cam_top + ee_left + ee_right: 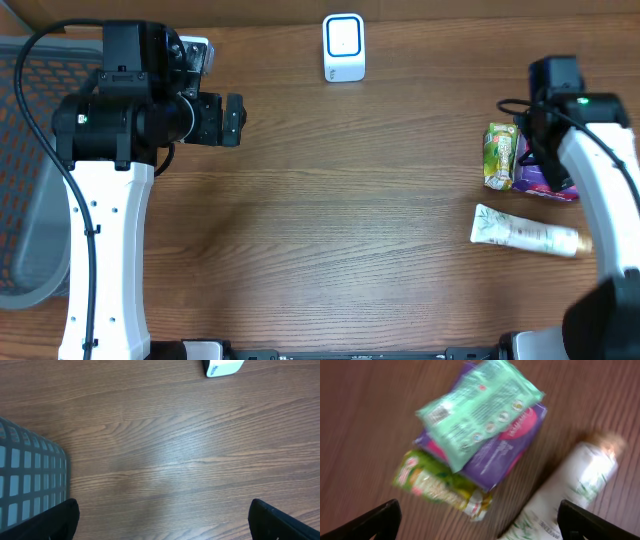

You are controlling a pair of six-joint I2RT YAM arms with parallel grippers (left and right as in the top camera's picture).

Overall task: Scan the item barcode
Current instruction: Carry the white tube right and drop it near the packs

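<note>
A heap of items lies at the table's right side. In it, a mint packet [480,407] with a small barcode lies on a purple pack [505,447], next to a green-yellow packet [435,482] [500,155] and a white tube [570,485] [525,232]. My right gripper [485,522] hovers over this heap, open, with nothing between its fingers. The white scanner [344,48] [223,367] stands at the far middle of the table. My left gripper [162,520] [232,120] is open and empty above bare wood at the far left.
A grey mesh basket [30,200] [30,475] stands at the left edge, beside the left arm. Bare wooden tabletop [330,220] stretches between the two arms.
</note>
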